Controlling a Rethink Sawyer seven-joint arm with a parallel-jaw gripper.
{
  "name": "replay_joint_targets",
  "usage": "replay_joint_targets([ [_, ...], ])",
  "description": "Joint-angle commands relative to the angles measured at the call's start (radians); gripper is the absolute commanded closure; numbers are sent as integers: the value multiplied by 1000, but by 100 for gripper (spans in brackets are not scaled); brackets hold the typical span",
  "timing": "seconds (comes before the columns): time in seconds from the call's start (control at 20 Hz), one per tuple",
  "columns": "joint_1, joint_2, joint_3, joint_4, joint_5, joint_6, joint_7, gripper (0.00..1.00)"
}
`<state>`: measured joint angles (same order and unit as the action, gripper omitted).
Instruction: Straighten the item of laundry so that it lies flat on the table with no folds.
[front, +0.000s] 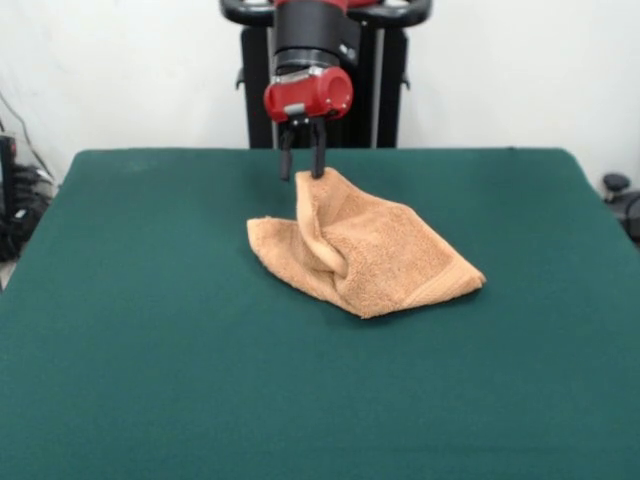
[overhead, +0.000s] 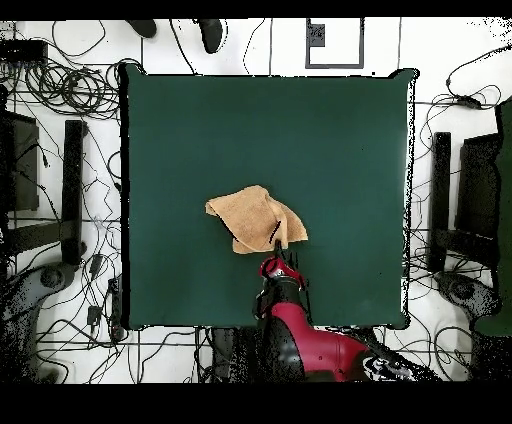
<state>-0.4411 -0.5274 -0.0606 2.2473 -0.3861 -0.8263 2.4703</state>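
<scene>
The light orange-tan towel lies crumpled on the dark green table, a little beyond its middle. A thick fold runs down its centre, and its far corner rises in a peak. My gripper slants down at that peak. Its fingers stand apart with table showing between them. One fingertip touches the top of the raised corner and the other stands clear of the cloth. In the overhead view the towel is near the table centre, with the gripper at its edge nearest the robot.
The robot's black pedestal stands behind the table's far edge. Cables and stands ring the table on the floor.
</scene>
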Motion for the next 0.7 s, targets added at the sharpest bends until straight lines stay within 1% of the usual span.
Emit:
replay_joint_targets([
  [0.05,38,3,67,-40,-11,12,115,0],
  [0.3,1,-3,101,-34,-51,47,137,0],
  [0.55,-8,-49,110,-12,-62,73,148,0],
  [0.7,2,-18,117,-28,-55,47,153,0],
])
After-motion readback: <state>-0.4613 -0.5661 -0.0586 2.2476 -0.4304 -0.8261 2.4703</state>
